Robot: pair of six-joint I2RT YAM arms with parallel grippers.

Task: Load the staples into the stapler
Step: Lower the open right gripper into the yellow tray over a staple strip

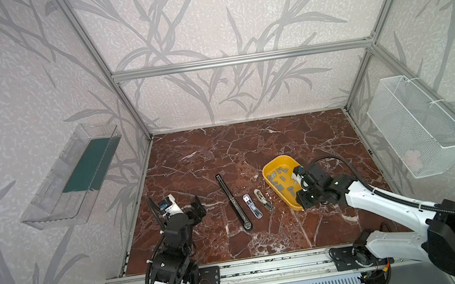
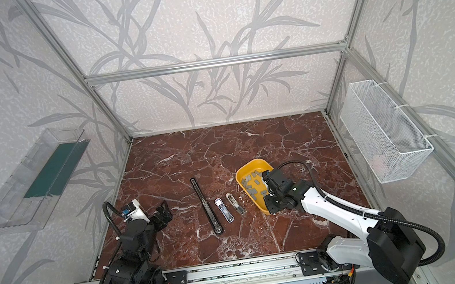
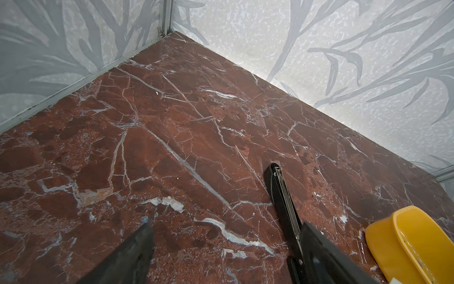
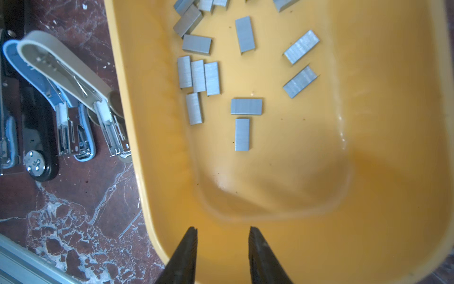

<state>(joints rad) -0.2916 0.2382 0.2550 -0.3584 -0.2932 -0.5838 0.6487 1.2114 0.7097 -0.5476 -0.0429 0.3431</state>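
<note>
Several grey staples (image 4: 246, 106) lie loose in a yellow tray (image 4: 152, 137), also seen in both top views (image 1: 280, 171) (image 2: 252, 177). Three staplers lie opened to its left: a long black one (image 1: 233, 200), a small blue one (image 1: 252, 205) and a small beige one (image 1: 264, 201). My right gripper (image 4: 223, 230) hangs over the tray's near end, its fingers a narrow gap apart with nothing between them, short of the nearest staples. My left gripper (image 1: 198, 210) stands wide open and empty over bare marble, left of the black stapler (image 3: 280, 191).
The marble floor (image 1: 222, 155) is walled in by an aluminium frame. A clear shelf (image 1: 74, 179) hangs on the left wall and a white mesh basket (image 1: 417, 128) on the right wall. The tray's rim (image 1: 281, 158) rises beside the beige stapler (image 4: 61, 64).
</note>
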